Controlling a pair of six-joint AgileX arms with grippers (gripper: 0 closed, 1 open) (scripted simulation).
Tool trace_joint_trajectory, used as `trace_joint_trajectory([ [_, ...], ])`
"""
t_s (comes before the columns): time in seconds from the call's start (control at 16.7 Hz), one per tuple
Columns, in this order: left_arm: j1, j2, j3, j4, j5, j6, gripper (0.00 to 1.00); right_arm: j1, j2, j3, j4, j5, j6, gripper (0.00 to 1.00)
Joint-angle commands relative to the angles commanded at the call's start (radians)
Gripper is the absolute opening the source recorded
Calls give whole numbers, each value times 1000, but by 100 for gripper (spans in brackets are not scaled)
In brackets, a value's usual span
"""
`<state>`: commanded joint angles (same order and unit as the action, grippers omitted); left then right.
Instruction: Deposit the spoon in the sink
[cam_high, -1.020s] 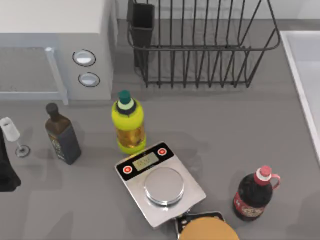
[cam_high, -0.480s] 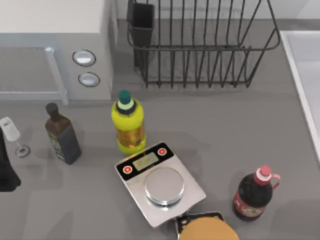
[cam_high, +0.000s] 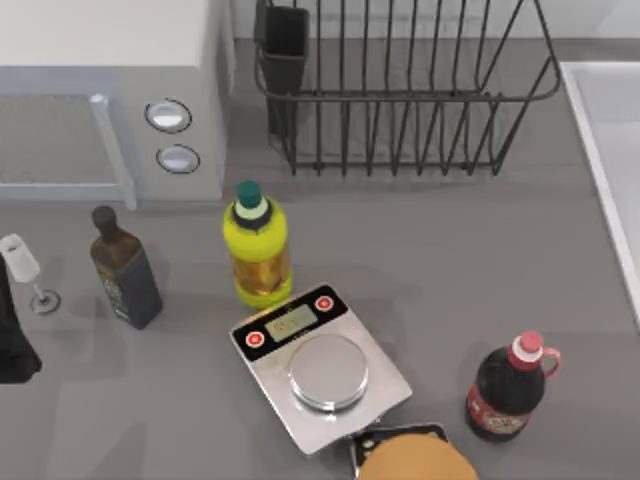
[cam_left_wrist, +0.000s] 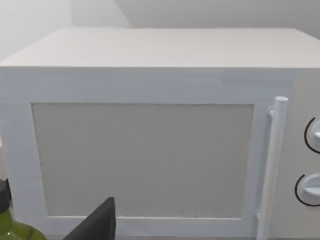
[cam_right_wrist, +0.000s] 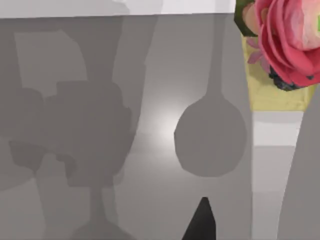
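Note:
The sink (cam_high: 612, 110) is a pale basin with a raised rim at the table's right edge in the top view. The spoon itself is out of view. In the right wrist view a spoon-shaped shadow (cam_right_wrist: 210, 132) lies on a grey surface, and a dark tip of my right gripper (cam_right_wrist: 200, 222) pokes in at the frame's edge. My left arm (cam_high: 14, 345) stays at the far left edge of the table. A dark part of my left gripper (cam_left_wrist: 97, 225) faces the white microwave door (cam_left_wrist: 142, 160).
A microwave (cam_high: 110, 90) and a black wire dish rack (cam_high: 400, 90) line the back. A yellow bottle (cam_high: 257, 245), dark bottle (cam_high: 124, 270), wine glass (cam_high: 25, 270), scale (cam_high: 320, 365), red-capped bottle (cam_high: 508, 388) and tan round object (cam_high: 415, 462) stand on the table. A pink flower (cam_right_wrist: 287, 40) shows in the right wrist view.

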<state>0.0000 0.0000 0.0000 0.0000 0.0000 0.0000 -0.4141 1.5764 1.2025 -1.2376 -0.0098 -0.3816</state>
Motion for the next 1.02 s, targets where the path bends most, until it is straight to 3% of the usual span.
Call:
trace_joint_trajectory([
  [0.72, 0, 0, 0, 0, 0, 0, 100, 181, 875, 1268, -366, 14, 187, 0],
  [1.02, 0, 0, 0, 0, 0, 0, 100, 245, 1105, 1611, -442, 22, 257, 0],
])
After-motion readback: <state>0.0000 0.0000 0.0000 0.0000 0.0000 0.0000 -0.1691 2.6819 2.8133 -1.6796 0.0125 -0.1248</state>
